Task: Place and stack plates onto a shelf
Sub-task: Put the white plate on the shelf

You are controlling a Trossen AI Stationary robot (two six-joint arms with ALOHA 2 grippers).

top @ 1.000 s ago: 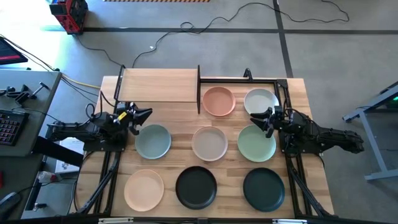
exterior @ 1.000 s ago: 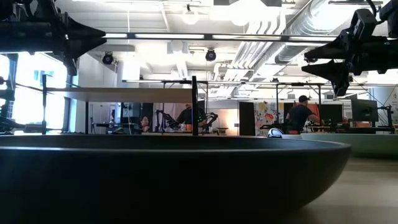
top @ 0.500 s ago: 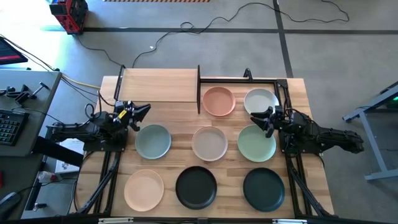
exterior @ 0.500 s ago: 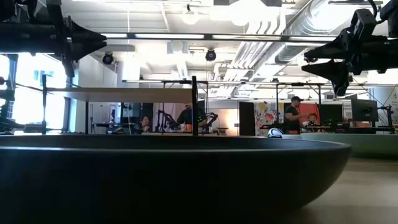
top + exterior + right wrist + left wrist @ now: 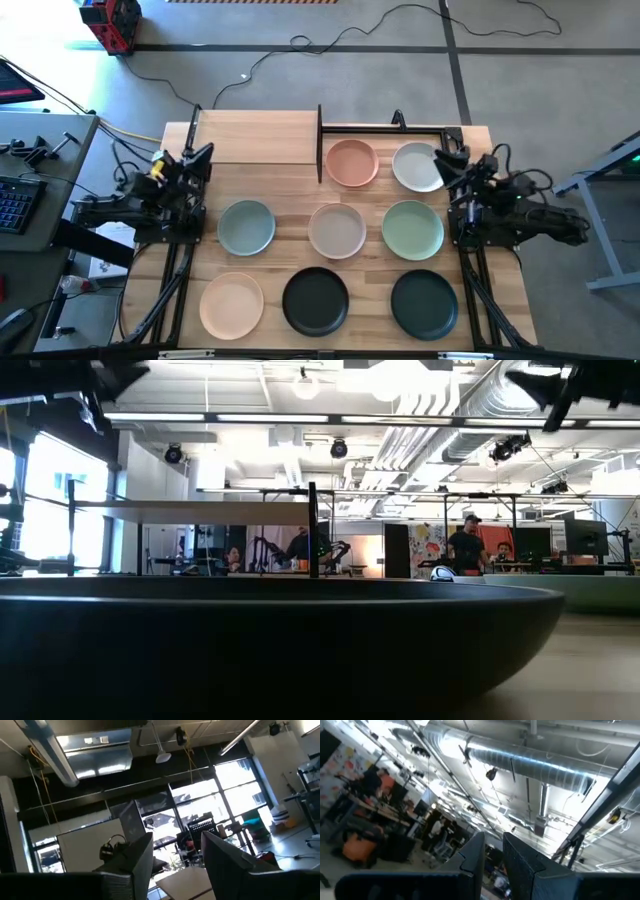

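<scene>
Your shelf (image 5: 255,135) at the table's far left is bare; all eight plates (image 5: 337,230) lie on the table, so stacking hasn't begun. Left gripper (image 5: 197,158) hangs by the shelf's near edge, fingers narrowly parted, holding nothing; right gripper (image 5: 447,160), open, is beside the white plate (image 5: 414,165). Lower onto a rim next; mind the shelf's posts (image 5: 320,145)

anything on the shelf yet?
No. The shelf top is bare wood in the high view; all eight plates sit on the table. The space under the shelf is covered from above.
</scene>
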